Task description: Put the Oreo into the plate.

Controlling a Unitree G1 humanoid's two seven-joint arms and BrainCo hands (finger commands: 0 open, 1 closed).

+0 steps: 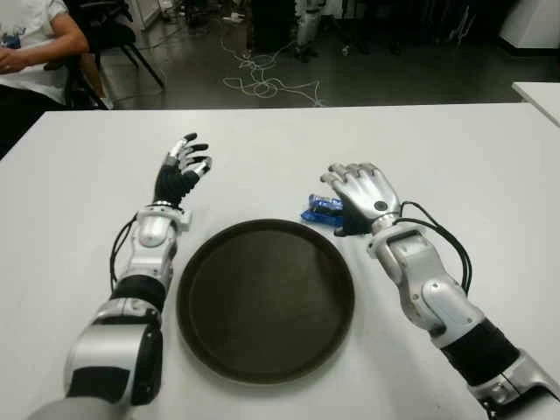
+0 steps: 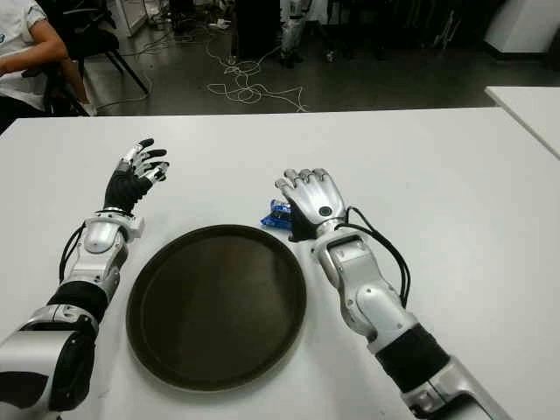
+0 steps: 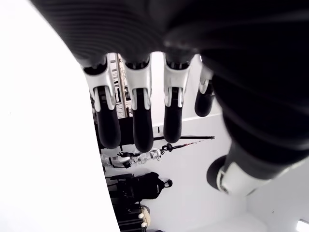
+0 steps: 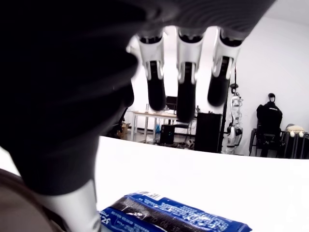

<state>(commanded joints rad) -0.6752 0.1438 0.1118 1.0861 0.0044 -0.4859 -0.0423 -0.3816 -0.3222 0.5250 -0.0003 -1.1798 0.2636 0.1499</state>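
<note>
A blue Oreo packet (image 1: 320, 210) lies on the white table just beyond the far right rim of the dark round plate (image 1: 265, 299). My right hand (image 1: 360, 194) hovers over the packet with its fingers spread, palm down, not holding it; the right wrist view shows the Oreo packet (image 4: 174, 216) flat on the table below the extended fingers (image 4: 186, 87). My left hand (image 1: 181, 171) is raised left of the plate, fingers relaxed and open, holding nothing.
The white table (image 1: 262, 149) stretches far beyond the plate. A seated person (image 1: 31, 44) is at the far left corner. Cables lie on the floor (image 1: 262, 79) behind. Another white table edge (image 1: 538, 94) shows at the right.
</note>
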